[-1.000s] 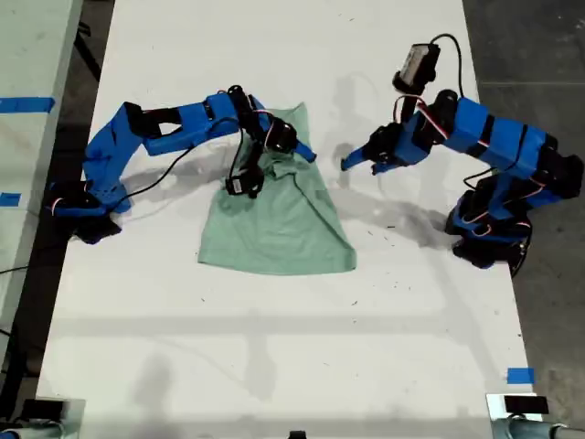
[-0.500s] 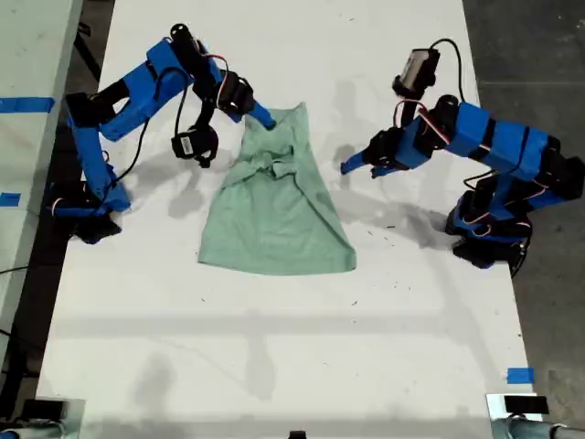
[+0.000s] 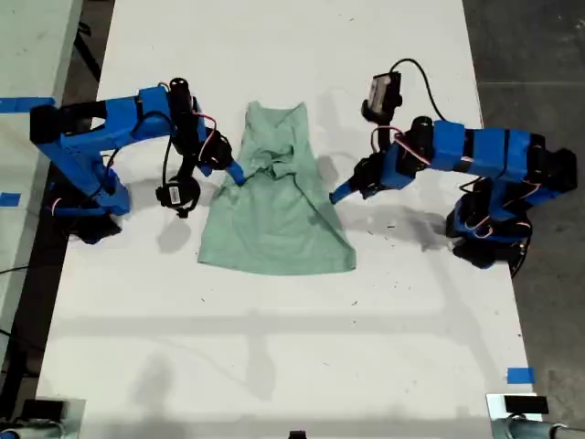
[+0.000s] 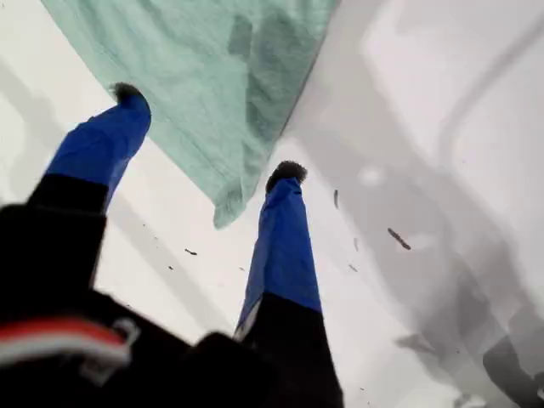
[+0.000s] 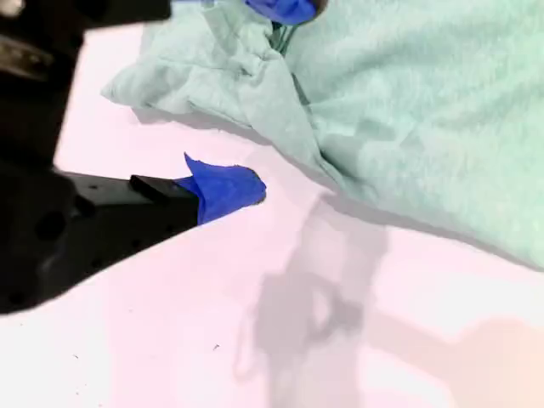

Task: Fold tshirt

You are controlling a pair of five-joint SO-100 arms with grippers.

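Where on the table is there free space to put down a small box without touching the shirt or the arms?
Widest free patch: the table between the tshirt hem and the exterior view's bottom edge. A smaller one lies beyond the collar, toward that view's top. Crowded: both side edges of the tshirt, where one arm and another arm reach in.

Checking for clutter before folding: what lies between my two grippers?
Only the tshirt, as the exterior view shows. My first gripper and my second gripper stand open at its opposite side edges.
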